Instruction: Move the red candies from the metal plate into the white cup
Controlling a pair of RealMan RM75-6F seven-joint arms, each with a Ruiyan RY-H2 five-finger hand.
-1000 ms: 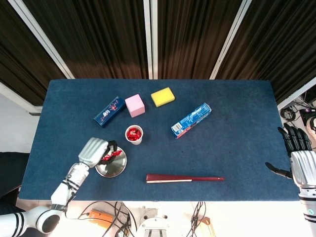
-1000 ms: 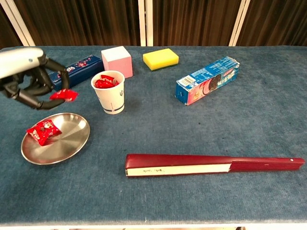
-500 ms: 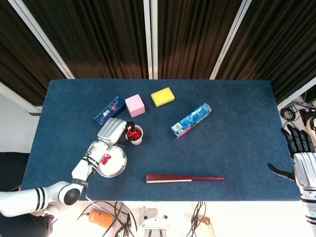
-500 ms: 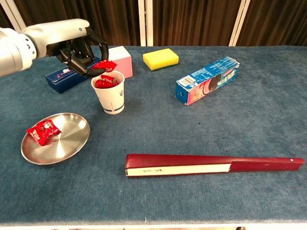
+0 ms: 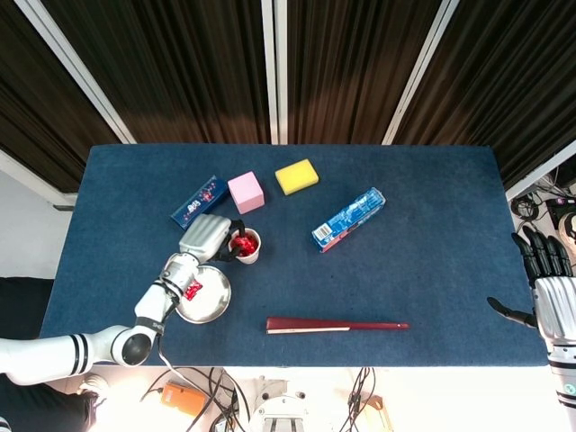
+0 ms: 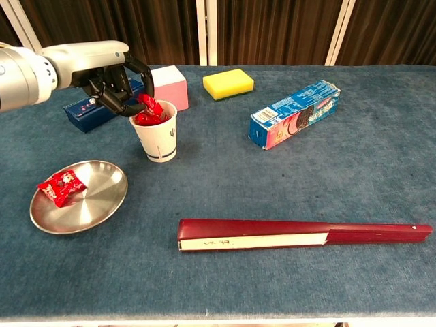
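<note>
Now the job looks mostly done, but not all done. On the table (image 6: 286, 204) sits the metal plate (image 6: 95, 204), and one red candy (image 6: 61, 187) lies on its left side, so that one is left to move. Next to the plate, a bit farther back, stands the white cup (image 6: 157, 139), and it has red candies (image 5: 242, 244) piled up inside it. The left hand (image 6: 112, 85) hangs just over the left edge of the cup. Its fingers (image 6: 139, 71) are curled in, and they pinch another candy (image 6: 148, 105) at the tips. That candy is right at the top of the cup, touching or almost touching the pile, and I cannot tell if it is let go yet. I think the hand only has to open for this candy to drop in. After that, the hand needs to go to the plate for the last candy. The right hand (image 5: 543, 279) is far away at the right edge of the table, with its fingers spread, and it holds nothing.
</note>
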